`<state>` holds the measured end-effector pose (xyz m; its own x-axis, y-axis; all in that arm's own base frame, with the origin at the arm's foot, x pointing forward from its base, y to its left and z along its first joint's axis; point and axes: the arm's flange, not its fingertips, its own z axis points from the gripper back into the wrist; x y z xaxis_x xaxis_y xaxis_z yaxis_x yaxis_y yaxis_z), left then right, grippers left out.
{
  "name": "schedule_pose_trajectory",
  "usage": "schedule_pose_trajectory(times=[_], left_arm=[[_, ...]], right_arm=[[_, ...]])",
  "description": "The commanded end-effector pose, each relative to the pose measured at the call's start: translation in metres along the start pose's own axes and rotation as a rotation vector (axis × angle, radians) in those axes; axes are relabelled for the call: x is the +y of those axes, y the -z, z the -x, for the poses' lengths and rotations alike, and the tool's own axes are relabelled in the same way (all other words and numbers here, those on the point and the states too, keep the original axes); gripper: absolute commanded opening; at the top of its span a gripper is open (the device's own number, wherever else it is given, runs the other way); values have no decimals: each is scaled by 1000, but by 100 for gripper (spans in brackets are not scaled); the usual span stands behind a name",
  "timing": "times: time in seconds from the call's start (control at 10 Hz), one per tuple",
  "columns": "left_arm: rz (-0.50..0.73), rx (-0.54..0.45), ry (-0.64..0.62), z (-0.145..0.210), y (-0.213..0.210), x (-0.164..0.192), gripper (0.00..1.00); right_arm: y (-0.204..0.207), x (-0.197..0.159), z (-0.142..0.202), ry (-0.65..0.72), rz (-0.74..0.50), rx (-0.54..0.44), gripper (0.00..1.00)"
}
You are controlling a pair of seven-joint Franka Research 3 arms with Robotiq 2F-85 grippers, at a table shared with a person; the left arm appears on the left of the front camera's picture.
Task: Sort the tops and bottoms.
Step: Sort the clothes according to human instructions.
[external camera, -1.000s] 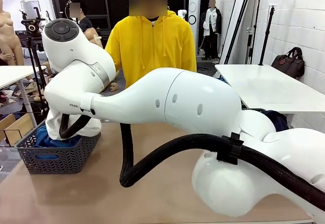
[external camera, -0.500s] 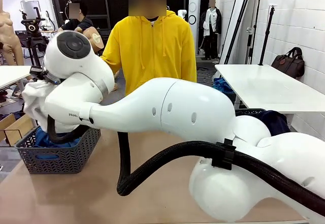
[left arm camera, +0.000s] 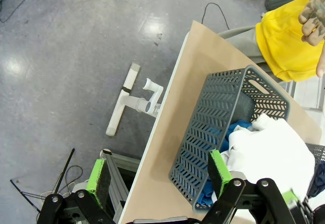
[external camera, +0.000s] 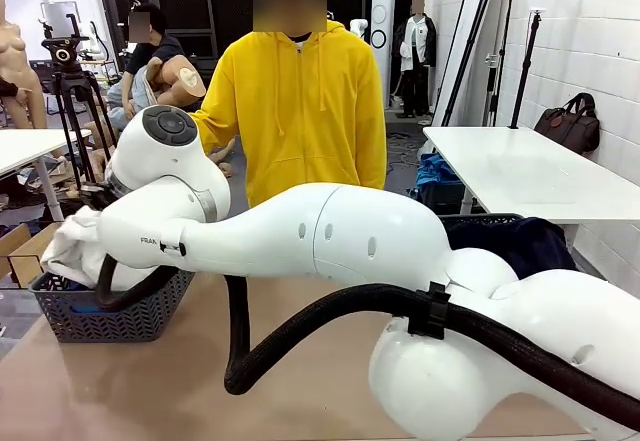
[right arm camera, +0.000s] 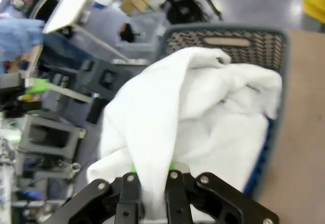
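Two green pads [left arm camera: 217, 170] spread; right hand [right arm camera: 150, 186] pinching white garment [right arm camera: 193, 112].

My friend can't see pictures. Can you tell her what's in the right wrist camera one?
The right tool is shut on a white garment, holding it bunched over a grey basket at the table's edge. A strip of bright blue cloth shows inside the basket, beside the tan table. The background is blurry.

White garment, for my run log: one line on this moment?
right hand shut on white garment | over grey basket | left hand open
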<state>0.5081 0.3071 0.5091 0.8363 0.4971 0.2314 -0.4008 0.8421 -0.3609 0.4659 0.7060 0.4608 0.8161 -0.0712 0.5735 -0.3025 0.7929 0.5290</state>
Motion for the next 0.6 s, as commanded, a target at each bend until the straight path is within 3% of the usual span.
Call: schedule_pose_trajectory(times=[0.0,0.2,0.5], left_arm=[[-12,-7,-16,1,-1,-1,100],[-12,-7,-16,1,-1,-1,100],[-12,-7,-16,1,-1,-1,100]], right_arm=[[86,80,-61,17,173,-32,0],[106,65,-60,48,223,9,0],[149,53,-43,53,244,169,0]])
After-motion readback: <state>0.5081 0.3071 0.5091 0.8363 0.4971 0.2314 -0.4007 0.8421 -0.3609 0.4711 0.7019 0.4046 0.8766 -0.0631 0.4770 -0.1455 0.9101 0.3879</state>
